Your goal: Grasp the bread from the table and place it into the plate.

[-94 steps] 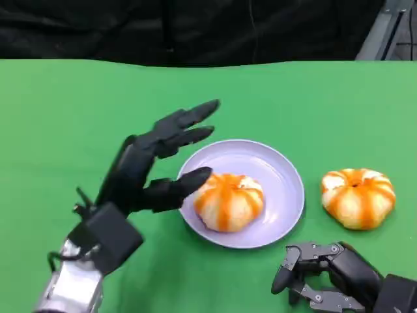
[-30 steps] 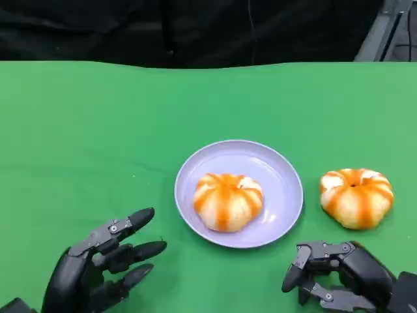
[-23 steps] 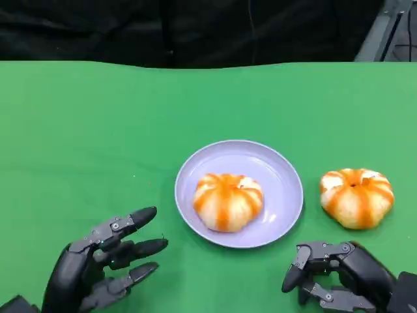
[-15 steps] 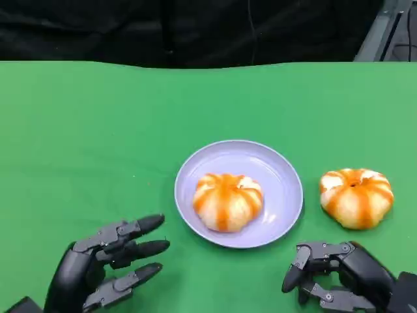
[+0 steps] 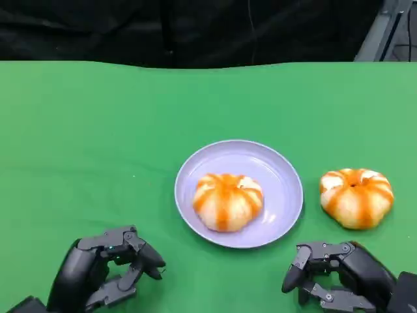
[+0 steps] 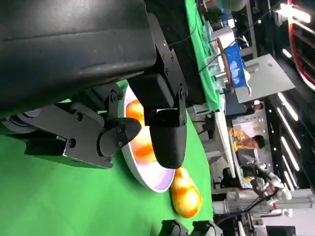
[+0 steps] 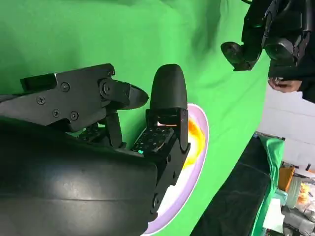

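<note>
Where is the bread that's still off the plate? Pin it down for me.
In the head view the loose bread sits on the green table at the right, just beside the purple plate, apart from its rim, with the right hand below it.

One orange-striped bread (image 5: 228,201) sits in the lavender plate (image 5: 283,171), beyond both hands' fingertips. A second bread (image 5: 356,197) lies on the table just beyond the right hand's fingers (image 5: 311,254).

The head camera looked down from above the near edge of the table (image 5: 98,130), while both wrist cameras sat low and close behind their fingers (image 6: 167,132), turned sideways, all three sharing the plate (image 5: 287,189).
</note>
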Motion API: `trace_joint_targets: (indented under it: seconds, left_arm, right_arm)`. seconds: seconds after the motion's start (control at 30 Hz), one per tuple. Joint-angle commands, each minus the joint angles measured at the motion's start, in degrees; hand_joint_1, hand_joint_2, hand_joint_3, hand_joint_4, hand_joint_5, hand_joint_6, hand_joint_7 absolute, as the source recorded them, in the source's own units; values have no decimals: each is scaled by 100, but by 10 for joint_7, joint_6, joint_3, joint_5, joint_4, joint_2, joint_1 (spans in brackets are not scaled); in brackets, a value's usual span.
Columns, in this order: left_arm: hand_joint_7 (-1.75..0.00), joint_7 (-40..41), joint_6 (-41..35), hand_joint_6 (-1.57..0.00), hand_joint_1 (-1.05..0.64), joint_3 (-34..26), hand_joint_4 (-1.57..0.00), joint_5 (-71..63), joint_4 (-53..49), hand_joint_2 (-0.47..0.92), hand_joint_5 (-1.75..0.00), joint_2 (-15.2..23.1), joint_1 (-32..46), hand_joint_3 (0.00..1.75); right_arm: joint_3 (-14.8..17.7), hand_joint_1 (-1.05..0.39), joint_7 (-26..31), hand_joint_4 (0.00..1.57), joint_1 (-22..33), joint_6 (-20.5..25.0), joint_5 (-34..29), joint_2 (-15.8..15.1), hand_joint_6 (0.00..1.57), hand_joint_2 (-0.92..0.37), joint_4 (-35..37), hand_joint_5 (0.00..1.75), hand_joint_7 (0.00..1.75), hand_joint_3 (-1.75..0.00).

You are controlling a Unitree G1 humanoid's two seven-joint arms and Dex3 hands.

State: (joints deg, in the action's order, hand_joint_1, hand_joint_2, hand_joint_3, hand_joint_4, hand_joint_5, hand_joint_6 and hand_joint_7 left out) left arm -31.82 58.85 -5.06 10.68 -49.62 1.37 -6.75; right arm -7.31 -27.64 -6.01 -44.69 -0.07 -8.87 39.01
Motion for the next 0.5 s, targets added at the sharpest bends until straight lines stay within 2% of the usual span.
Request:
trace_joint_targets:
  seconds: [0.03, 0.17, 0.5]
  left_arm:
    - [-125, -1, -7, -86, 0, 3, -78, 3, 13, 70, -156, 10, 8, 90]
    - [-135, -4, 3, -84, -1, 8, -78, 0, 12, 60, -164, 13, 8, 104]
    - [-137, -1, 3, -84, -3, 15, -77, -5, 18, 52, -165, 15, 13, 116]
  right_arm:
    - [4, -1, 1, 72, 3, -5, 4, -6, 82, -92, -3, 151, 104, -47]
    - [4, -1, -1, 73, 3, -4, 8, -4, 82, -92, -4, 151, 104, -47]
    - [2, -3, 5, 73, 7, -1, 1, -6, 82, -92, -13, 152, 106, -47]
